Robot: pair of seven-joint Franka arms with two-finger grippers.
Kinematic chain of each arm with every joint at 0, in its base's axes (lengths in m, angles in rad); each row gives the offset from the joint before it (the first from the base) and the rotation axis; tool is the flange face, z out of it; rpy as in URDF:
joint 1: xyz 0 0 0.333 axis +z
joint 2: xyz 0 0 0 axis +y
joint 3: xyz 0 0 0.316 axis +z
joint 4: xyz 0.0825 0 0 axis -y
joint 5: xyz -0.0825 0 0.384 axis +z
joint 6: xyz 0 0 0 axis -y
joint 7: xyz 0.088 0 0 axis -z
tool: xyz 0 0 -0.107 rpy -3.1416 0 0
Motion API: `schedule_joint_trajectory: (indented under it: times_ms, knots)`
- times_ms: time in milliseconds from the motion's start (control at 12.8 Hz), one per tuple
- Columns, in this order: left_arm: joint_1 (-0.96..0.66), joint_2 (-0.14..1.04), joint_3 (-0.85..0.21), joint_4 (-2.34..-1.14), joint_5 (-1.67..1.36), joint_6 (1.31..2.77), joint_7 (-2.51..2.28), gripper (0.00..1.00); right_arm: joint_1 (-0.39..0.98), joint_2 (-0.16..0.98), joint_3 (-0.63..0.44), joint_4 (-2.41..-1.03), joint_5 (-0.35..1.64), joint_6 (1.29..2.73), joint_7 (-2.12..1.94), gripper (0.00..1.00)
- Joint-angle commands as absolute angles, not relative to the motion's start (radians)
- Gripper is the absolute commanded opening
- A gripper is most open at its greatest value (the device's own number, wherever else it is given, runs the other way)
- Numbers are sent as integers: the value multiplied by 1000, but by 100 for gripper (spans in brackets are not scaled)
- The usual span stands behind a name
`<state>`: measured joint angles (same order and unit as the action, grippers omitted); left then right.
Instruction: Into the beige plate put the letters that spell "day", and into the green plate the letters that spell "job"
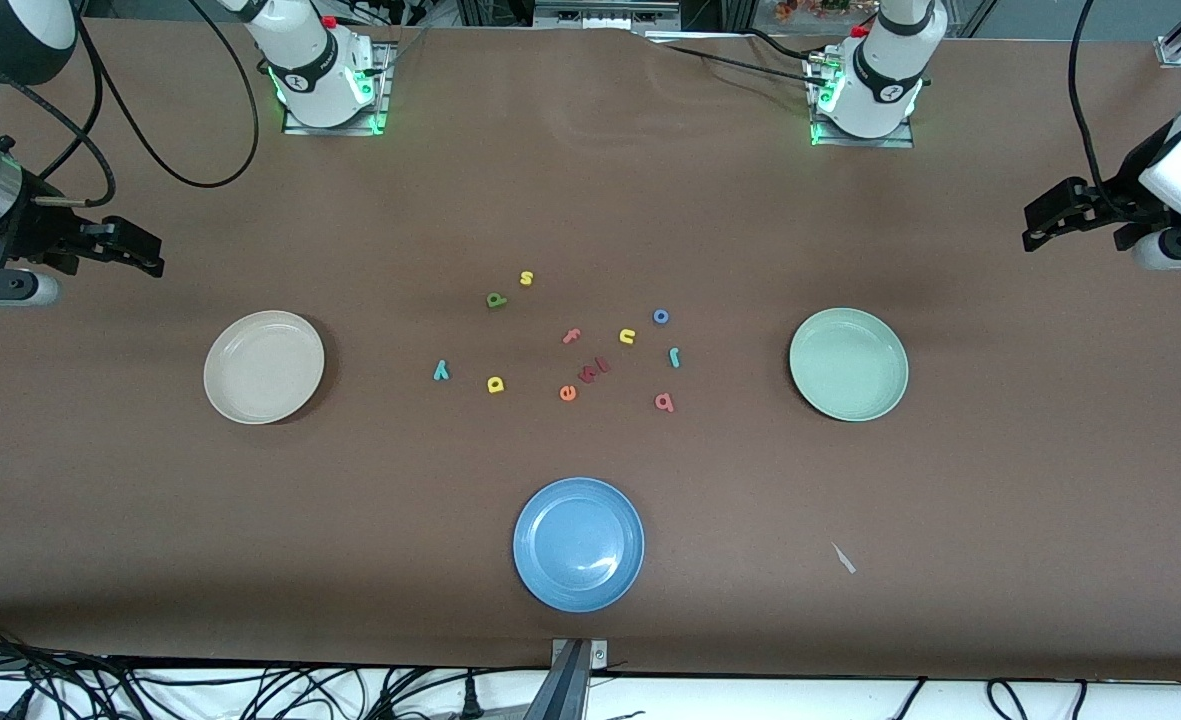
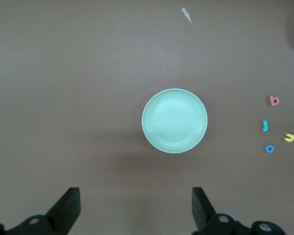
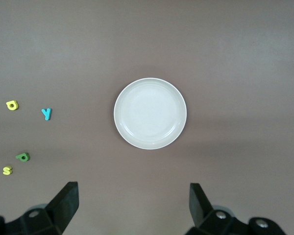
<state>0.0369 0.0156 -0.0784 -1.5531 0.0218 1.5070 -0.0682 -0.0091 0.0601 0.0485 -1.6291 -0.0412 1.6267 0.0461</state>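
Nearest the front camera, a blue plate (image 1: 578,543) is sitting empty, with a pale scrap (image 1: 843,558) lying toward the left arm's end. Farther up, the beige plate (image 1: 264,366) and the green plate (image 1: 848,363) are both waiting empty at opposite ends of a loose scatter of foam letters.

The pinkish-red "b" (image 1: 664,402), teal "j" (image 1: 674,357) and blue "o" (image 1: 661,317) are clustering nearest the green plate, while the teal "y" (image 1: 440,371), yellow "a" (image 1: 495,384) and olive-green "d" (image 1: 495,299) are lying nearer the beige one. Between them sit the distractors: an orange "e" (image 1: 568,393), a salmon "f" (image 1: 571,336), a yellow "u" (image 1: 627,336) and a yellow "s" (image 1: 526,278).

Farthest back, the right gripper (image 1: 135,251) is hovering over bare table at its own end, jaws spread wide and holding nothing; the left gripper (image 1: 1050,220) is doing the same at its end (each wrist view shows its plate centred below). The right arm looks better placed for "y", its closest letter, and the left for "j" or "b". Letters are well apart, leaving finger room, though "u" is lying close by "o" and "j".
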Motion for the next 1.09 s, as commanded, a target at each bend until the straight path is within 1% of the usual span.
schedule_joint_trajectory:
  times_ms: [0,389,1012]
  knots:
    - [49,-14,-87,-1574,48,1485,-58,100,-11,61,48,-1620,-32,1612,58,100]
    - [51,-14,-86,-1571,32,1457,-60,100,-9,61,49,-1615,-32,1614,58,100]
    - [43,-11,-95,-1568,28,1456,-64,100,-11,63,48,-1615,-32,1614,41,100]
